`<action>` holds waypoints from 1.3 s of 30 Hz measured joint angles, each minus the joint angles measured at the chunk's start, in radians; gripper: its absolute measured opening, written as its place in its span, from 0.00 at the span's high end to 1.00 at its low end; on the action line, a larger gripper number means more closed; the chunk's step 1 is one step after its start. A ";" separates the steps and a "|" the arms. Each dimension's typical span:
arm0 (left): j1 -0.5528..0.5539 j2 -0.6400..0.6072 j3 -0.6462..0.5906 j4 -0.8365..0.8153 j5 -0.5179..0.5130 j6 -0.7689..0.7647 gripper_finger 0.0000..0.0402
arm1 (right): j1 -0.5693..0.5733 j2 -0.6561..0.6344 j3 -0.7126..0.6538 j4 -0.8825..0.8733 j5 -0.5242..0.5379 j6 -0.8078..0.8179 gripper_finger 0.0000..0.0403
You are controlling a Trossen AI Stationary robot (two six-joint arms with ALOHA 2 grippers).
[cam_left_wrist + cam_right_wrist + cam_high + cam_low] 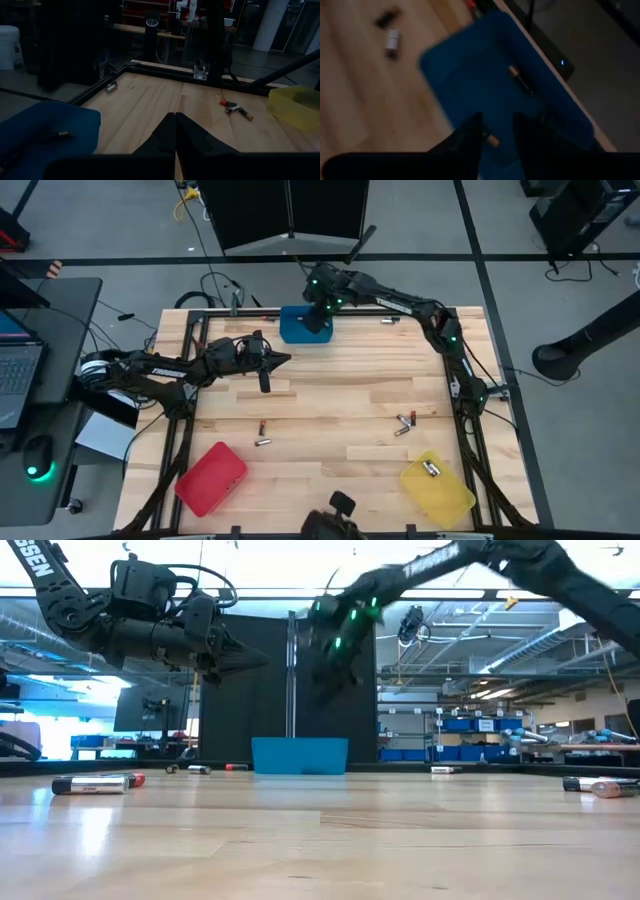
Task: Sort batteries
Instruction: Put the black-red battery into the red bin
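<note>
1. Red bin (211, 478): near-left corner of the counter (330, 405); no contents visible.
2. Left claw (284, 360): fingers closed, empty, hovering left of centre.
3. Batteries (263, 442): small silvery or dark cylinders, copper-ended. A pair lies loose mid-counter left, three right (404, 422); one rests in the yellow bin (437, 486).
4. Blue bin (305, 326): far edge; holds a battery (521, 79).
5. Right claw (497, 131): over the blue bin, fingers parted, nothing between them, a small battery (492, 140) in the bin below.
6. Risk: that battery may bounce out, or round cells may roll when nudged.
</note>
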 joint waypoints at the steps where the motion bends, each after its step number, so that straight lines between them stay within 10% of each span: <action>1: 0.000 0.000 0.000 -0.001 0.000 0.000 0.97 | 0.010 -0.024 0.000 -0.019 0.000 -0.007 0.75; 6: 0.000 0.000 0.000 -0.008 0.000 0.018 0.97 | 0.088 -0.127 0.000 -0.146 0.056 -0.021 0.96; 14: 0.000 0.000 0.000 -0.008 0.000 0.047 0.97 | 0.204 -0.192 -0.048 -0.312 0.116 0.107 0.97; 23: 0.000 0.000 0.000 -0.008 0.000 0.050 0.97 | 0.347 -0.341 -0.420 -0.061 0.166 0.234 0.98; 39: 0.000 0.000 0.000 -0.031 0.000 0.043 0.97 | 0.729 -0.777 -1.040 -0.123 0.255 1.185 0.95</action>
